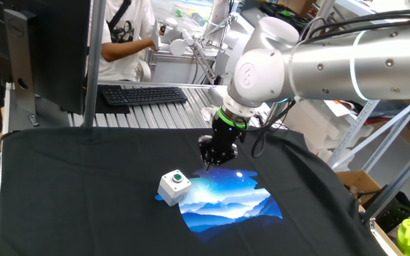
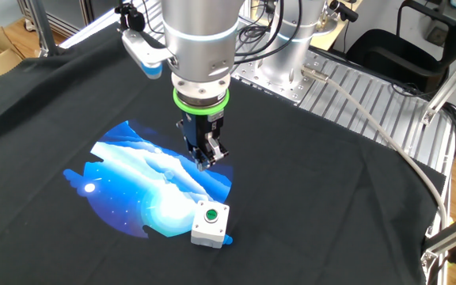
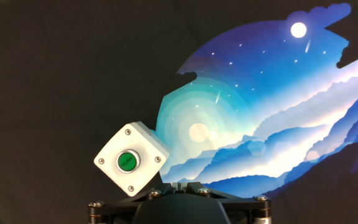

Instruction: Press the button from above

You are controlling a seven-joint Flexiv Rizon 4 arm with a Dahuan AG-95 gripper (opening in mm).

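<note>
From my remote station I see the bench point(image 1: 62, 185), draped in a black cloth printed with a blue night-sky scene point(image 2: 145, 190), with the arm point(image 1: 319, 67) reaching in over its middle. The end effector point(image 1: 214, 158) hangs above the printed patch, short of the small grey box point(image 1: 173, 186), and holds nothing; its fingers are closed. The box sits at the edge of the print, well in from every bench edge, turned cornerwise in the hand view, with the button point(image 3: 128, 161) on its top face. My worry is the offset: a straight descent from here would land on cloth. A slightly misjudged shift could strike the box's rim or a corner and tip or skid it, as the loose cloth may offer little grip.
</note>
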